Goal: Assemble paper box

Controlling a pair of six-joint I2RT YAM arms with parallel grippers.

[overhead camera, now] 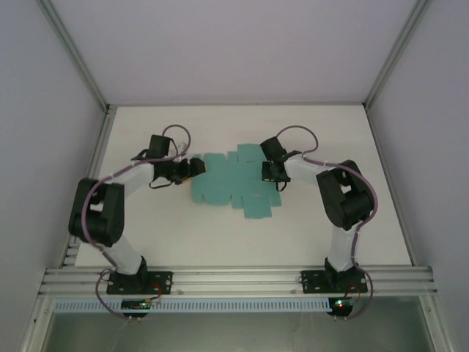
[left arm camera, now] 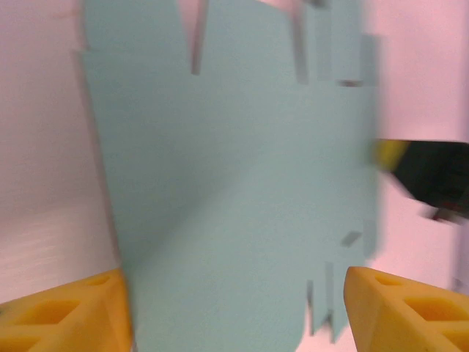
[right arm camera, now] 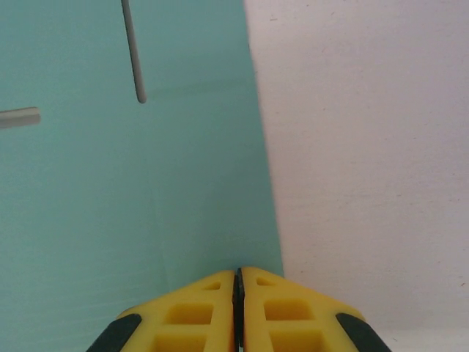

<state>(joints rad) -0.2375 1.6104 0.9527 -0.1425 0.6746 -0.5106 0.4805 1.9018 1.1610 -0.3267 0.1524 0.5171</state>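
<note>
box (overhead camera: 227,183): flat sheet on the surface (overhead camera: 330,139), between the claws
left claw (overhead camera: 196,167): open at its left edge
right claw (overhead camera: 270,173): closed at its right edge
step: likely before the first fold
next: raise a flap along its crease

The paper box (left arm camera: 234,169) is seen as a flat teal sheet across the middle of the frame, with narrow slits cut at its upper edge and lower right. The left gripper (left arm camera: 234,308) is spread wide, with one yellow finger in each lower corner and the sheet between them. White table (left arm camera: 44,147) is seen on both sides. A dark blurred shape (left arm camera: 429,180) is seen at the right edge.
</note>
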